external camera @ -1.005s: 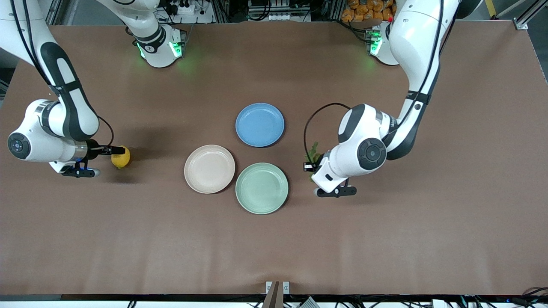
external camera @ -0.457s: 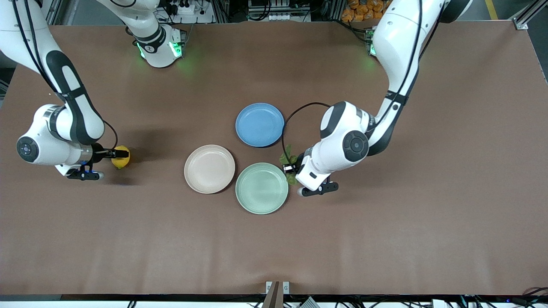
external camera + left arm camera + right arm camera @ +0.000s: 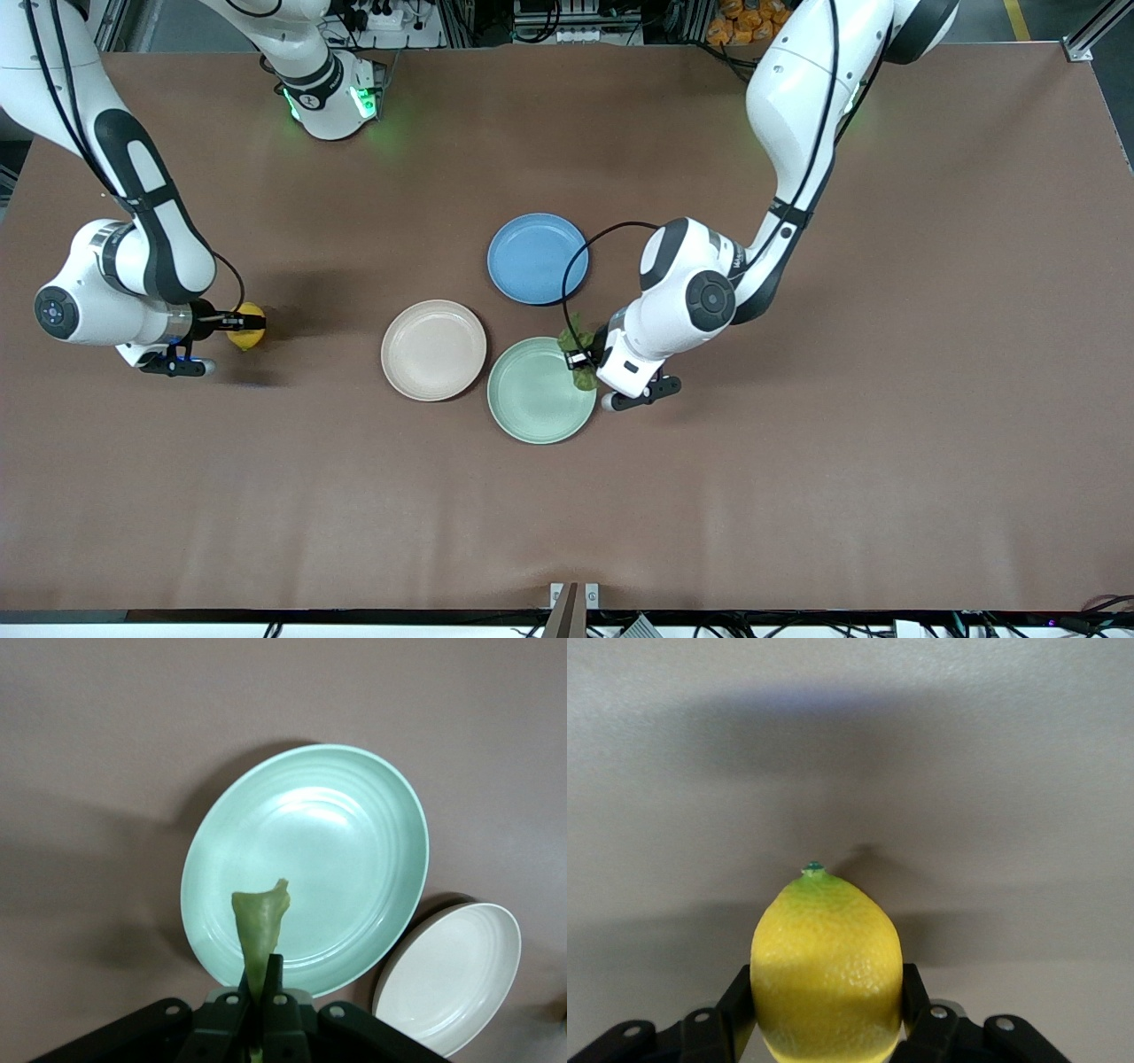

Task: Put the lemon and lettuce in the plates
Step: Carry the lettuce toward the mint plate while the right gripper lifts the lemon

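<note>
My left gripper is shut on the dark green lettuce and holds it over the rim of the mint green plate at the left arm's end. In the left wrist view the pale stalk hangs from my gripper over that plate. My right gripper is shut on the yellow lemon near the right arm's end of the table. The right wrist view shows the lemon between my fingers. The beige-pink plate is bare; it also shows in the left wrist view.
A blue plate lies farther from the front camera than the two pale plates, touching neither. The brown table has open room nearer the front camera.
My left gripper has carried the lettuce toward the mint green plate and now holds it over the rim. My right gripper with the lemon has barely shifted.
</note>
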`<action>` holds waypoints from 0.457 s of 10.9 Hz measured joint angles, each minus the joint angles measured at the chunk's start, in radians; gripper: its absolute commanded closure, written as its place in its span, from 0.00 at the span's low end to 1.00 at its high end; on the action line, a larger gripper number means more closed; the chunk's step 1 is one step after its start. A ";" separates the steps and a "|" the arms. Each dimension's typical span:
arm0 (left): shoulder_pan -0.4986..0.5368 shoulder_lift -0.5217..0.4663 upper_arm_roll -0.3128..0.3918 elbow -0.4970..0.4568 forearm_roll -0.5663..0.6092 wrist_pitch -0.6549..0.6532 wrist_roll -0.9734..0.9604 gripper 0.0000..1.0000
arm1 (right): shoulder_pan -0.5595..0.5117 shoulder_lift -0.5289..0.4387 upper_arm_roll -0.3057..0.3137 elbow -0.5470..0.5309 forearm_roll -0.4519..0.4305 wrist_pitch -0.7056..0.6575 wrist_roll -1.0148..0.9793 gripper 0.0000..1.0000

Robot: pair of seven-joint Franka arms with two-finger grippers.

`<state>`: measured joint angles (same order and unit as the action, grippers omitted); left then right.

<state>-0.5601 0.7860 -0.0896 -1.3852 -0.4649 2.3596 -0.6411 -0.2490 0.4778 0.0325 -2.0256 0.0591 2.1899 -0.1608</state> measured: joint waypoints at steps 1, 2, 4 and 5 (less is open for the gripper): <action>-0.008 0.011 0.000 0.001 0.000 0.013 -0.007 1.00 | 0.003 0.000 0.001 0.000 0.011 -0.001 0.000 0.92; -0.012 0.023 0.000 0.002 0.000 0.029 -0.009 1.00 | 0.007 0.000 0.002 0.000 0.016 -0.007 0.005 0.93; -0.019 0.048 0.000 0.002 0.000 0.055 -0.009 1.00 | 0.015 0.000 0.008 0.008 0.018 -0.032 0.037 0.93; -0.021 0.062 0.000 0.002 0.000 0.076 -0.009 1.00 | 0.029 -0.001 0.010 0.023 0.018 -0.063 0.067 0.93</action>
<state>-0.5814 0.8477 -0.0897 -1.3828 -0.4652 2.4352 -0.6505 -0.2198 0.4772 0.0422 -2.0027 0.0774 2.1269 -0.0937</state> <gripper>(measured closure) 0.978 0.317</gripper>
